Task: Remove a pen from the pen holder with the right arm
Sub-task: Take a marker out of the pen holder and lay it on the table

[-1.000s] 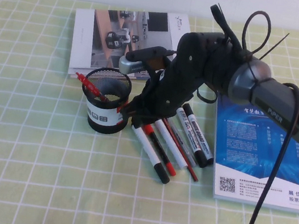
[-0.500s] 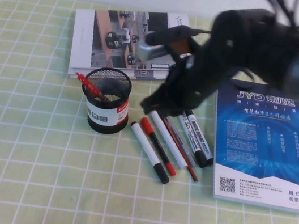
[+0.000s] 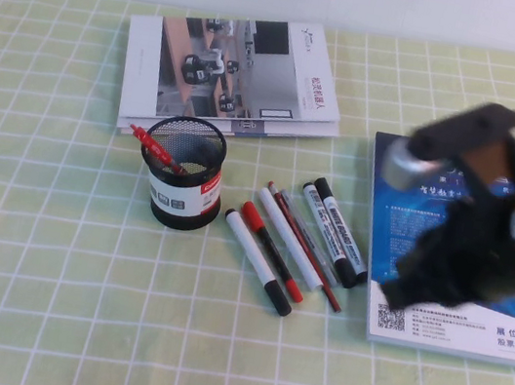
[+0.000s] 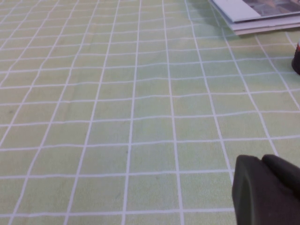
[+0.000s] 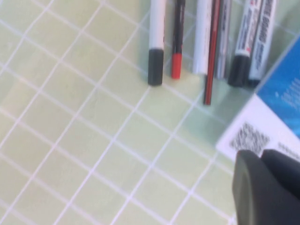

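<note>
A: How many pens do you count?
B: One red pen (image 3: 157, 149) stands tilted in the single pen holder (image 3: 178, 194) and leans on its left rim. Seven more pens (image 3: 291, 241) lie side by side on the cloth (image 3: 42, 295), just right of the holder.
A: And booklets?
B: Two: a grey booklet (image 3: 229, 69) behind the holder and a blue booklet (image 3: 386, 224) at the right.
A: The grippers?
B: The right gripper (image 3: 410, 282) is closed, above the near-left corner of the blue booklet, apart from the pens. The left gripper (image 4: 267, 190) is low above bare cloth. Open or closed, I cannot tell.
</note>
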